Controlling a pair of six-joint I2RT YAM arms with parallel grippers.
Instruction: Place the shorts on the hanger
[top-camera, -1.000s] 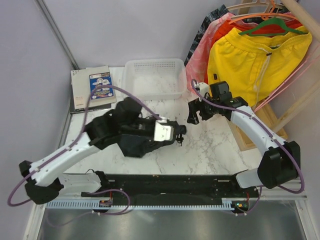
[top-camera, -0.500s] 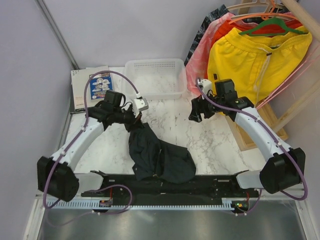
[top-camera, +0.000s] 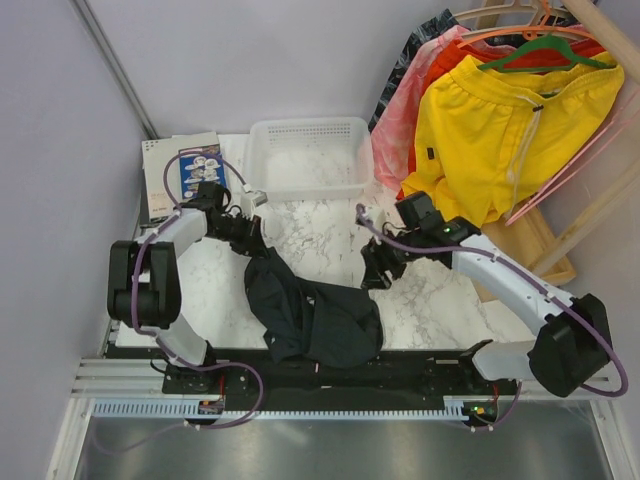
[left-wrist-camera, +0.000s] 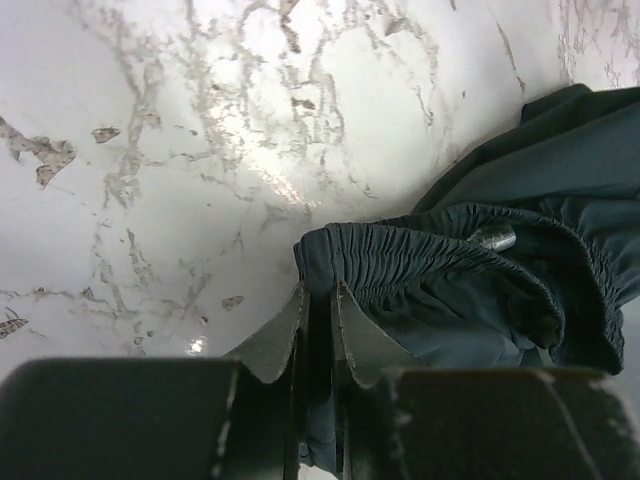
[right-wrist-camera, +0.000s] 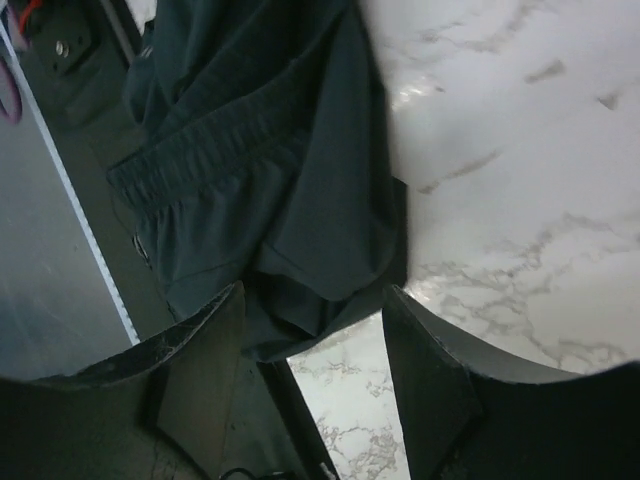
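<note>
Early: shorts (top-camera: 310, 315) heaped on table (top-camera: 440, 300) at six o'clock, left claw (left-wrist-camera: 318, 300) pinching the waistband (left-wrist-camera: 420, 255), right claw (right-wrist-camera: 312, 295) gaping over them; hanging all remains

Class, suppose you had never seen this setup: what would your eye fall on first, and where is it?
The bright yellow shorts hanging at the far right stand out most. Next come the dark shorts, heaped on the marble table near the arms' bases. The left gripper pinches their waistband, and the right gripper hangs open over their right edge.
</note>
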